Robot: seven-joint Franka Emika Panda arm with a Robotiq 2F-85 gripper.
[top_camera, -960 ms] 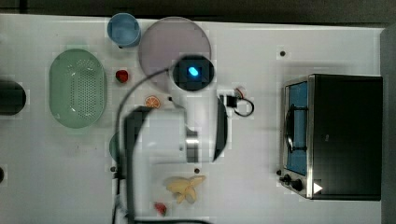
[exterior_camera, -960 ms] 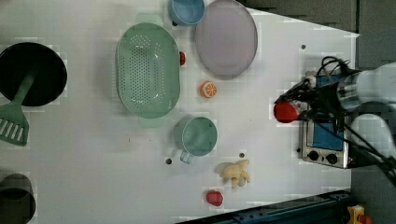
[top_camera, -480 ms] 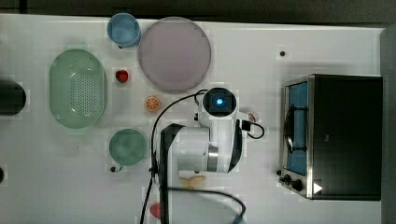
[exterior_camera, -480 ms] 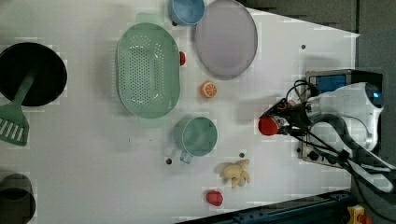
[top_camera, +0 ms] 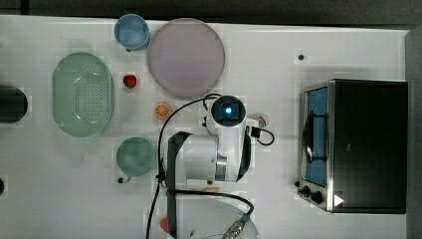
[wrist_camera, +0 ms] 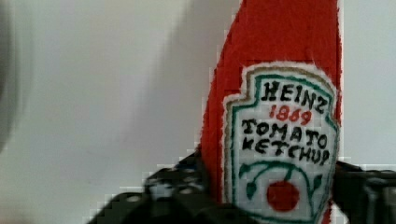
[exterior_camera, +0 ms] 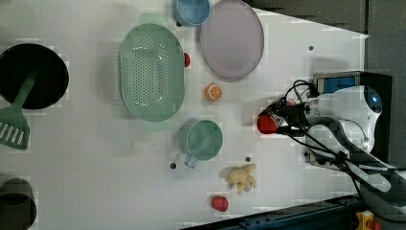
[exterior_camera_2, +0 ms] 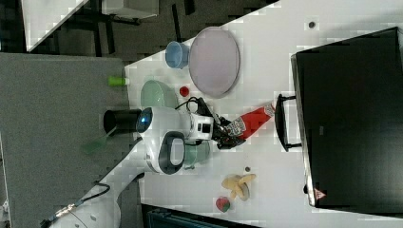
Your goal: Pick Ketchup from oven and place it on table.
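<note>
— Ketchup (exterior_camera_2: 251, 120): where is it?
— At the right view's centre, lying over the white desk (exterior_camera_2: 266, 190), cap toward the oven (exterior_camera_2: 351, 114) handle.
— And the hand (exterior_camera_2: 224, 132)?
— Its fingers (wrist_camera: 173, 186) flank the label; I cannot tell whether they grip.

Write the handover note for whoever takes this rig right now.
Gripper: its fingers sit on either side of the ketchup; whether they still grip or have let go cannot be told.
Ketchup: out of the oven, over the table in front of the oven handle, cap toward the oven, lying rather than upright in the right view.
Done: bottle taken out.
Left: confirm it rests on the table, finish releasing, back the arm away.
</note>
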